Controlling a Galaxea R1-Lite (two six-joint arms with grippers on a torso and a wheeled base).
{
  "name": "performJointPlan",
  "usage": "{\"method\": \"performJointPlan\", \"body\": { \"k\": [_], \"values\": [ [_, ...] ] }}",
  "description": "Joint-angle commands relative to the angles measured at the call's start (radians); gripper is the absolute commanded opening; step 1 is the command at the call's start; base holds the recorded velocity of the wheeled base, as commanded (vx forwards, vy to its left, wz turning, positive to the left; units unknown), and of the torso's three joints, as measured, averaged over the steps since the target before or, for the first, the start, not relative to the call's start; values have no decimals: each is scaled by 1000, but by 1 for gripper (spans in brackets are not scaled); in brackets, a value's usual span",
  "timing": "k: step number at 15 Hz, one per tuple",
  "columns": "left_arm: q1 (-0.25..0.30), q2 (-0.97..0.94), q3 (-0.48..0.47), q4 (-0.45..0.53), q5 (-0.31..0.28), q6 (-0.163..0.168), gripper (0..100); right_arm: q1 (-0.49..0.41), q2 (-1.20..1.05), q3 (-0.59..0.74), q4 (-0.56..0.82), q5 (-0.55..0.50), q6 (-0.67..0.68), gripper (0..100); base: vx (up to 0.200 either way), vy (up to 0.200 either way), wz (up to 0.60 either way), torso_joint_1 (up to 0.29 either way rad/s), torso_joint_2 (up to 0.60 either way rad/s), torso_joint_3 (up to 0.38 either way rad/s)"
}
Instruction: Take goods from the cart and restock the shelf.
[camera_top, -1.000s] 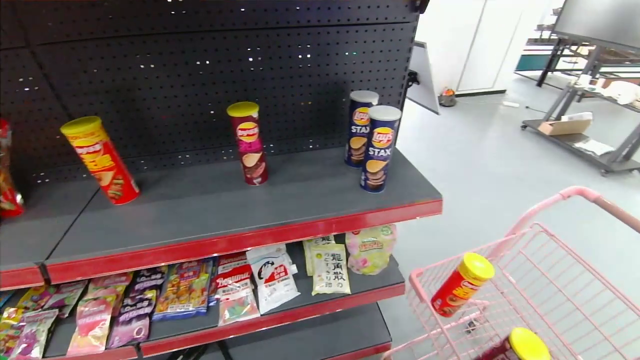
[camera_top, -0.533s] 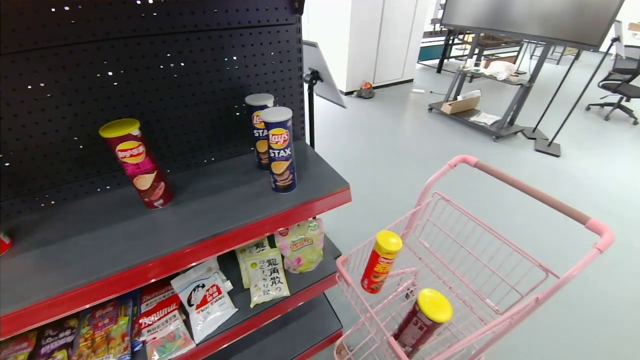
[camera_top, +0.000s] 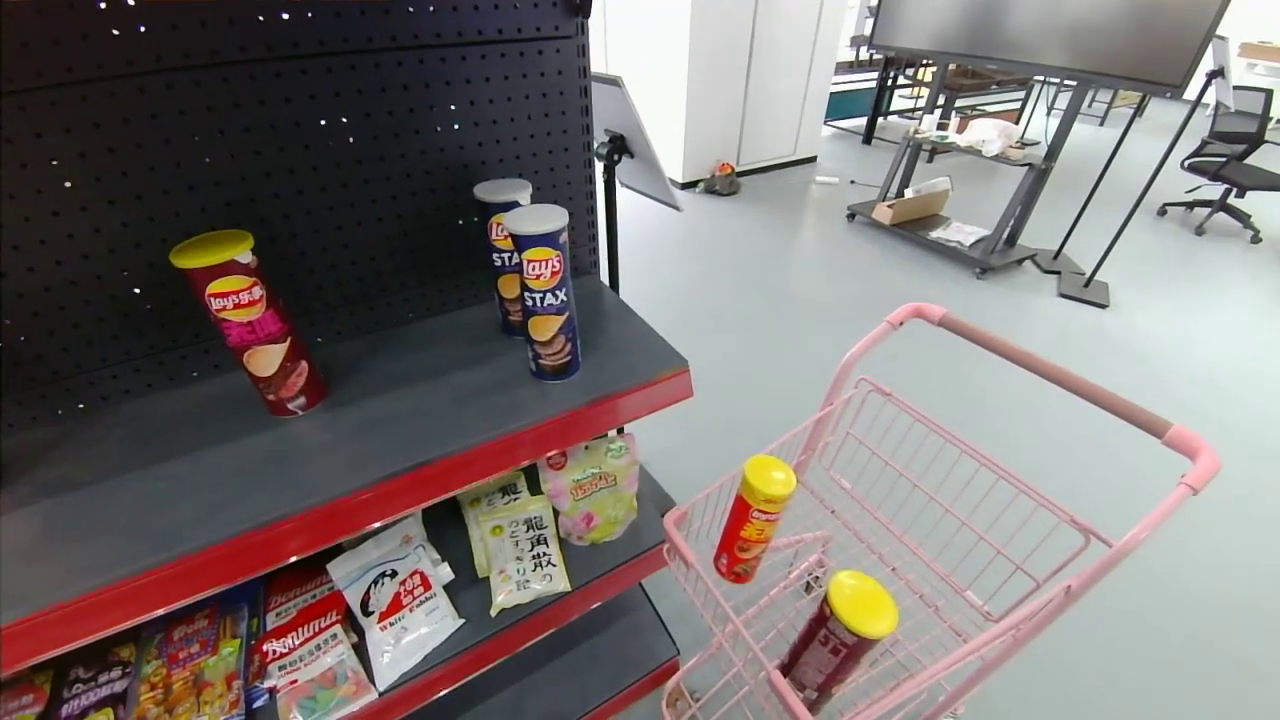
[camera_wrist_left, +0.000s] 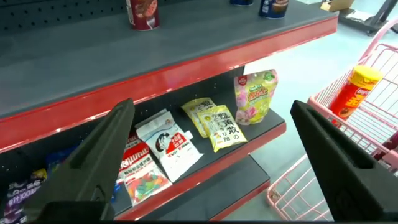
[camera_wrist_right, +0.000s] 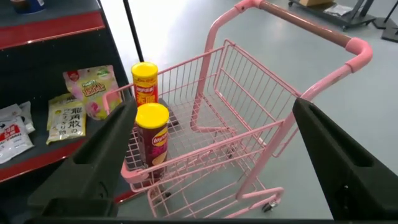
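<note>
cart (camera_top: 1050, 372): pink coated wire, smooth. shelf (camera_top: 420, 400): matt grey deck, glossy red edge. back panel (camera_top: 350, 150): perforated matt black. chip tubes (camera_top: 543, 300): glossy print, plastic lids.

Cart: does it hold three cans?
No, the cart holds just two: a red can and a maroon can.

Colour and pattern reference.
The cart (camera_top: 1050, 372) is pink wire grid. The red can (camera_top: 752, 520) and the maroon can (camera_top: 838, 640) inside it both carry yellow lids. The pegboard (camera_top: 350, 150) is black with a regular grid of small holes. The shelf deck (camera_top: 420, 400) is dark grey; its front lip (camera_top: 400, 490) is red. The lone can (camera_top: 250, 325) there is maroon, yellow-lidded. The front can (camera_top: 545, 300) and rear can (camera_top: 495, 235) at the deck's end are navy with pale grey lids.
</note>
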Motion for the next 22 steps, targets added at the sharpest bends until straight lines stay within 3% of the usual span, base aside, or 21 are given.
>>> {"method": "performJointPlan", "body": {
  "k": [1, 22],
  "values": [
    [0, 0, 0, 0, 0, 0, 100, 0, 0, 0, -2, 0, 0, 100, 0, 0, 0, -139, 349, 183],
    [0, 0, 0, 0, 0, 0, 100, 0, 1, 0, 1, -6, -6, 100, 0, 0, 0, -155, 405, 247]
  ]
}}
